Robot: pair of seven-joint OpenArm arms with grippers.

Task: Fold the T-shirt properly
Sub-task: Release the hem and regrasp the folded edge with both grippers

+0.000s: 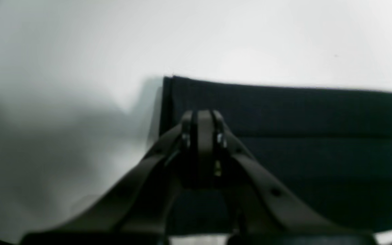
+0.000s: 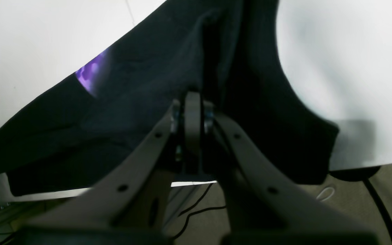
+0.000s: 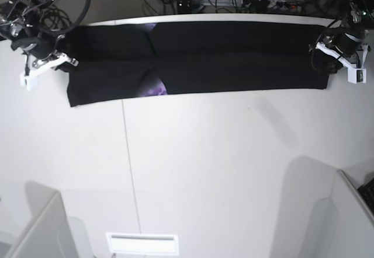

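White table [image 3: 204, 170] beneath folded T-shirt [image 3: 234, 56]

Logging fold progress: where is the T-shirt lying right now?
In the base view the T-shirt lies as a long band along the table's far edge, between both arms.

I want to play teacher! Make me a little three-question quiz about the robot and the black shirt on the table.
1. True or false: the T-shirt lies in a long band across the far side of the white table.
2. What colour peeks out at the shirt's front edge? A) green B) purple C) yellow
3. Fill in: the left gripper and the right gripper are each at one ____ of the shirt.

Key:
1. True.
2. B: a bit of purple print shows near the fold.
3. End. Both look closed in the wrist views, over black cloth, but whether they pinch it cannot be told.
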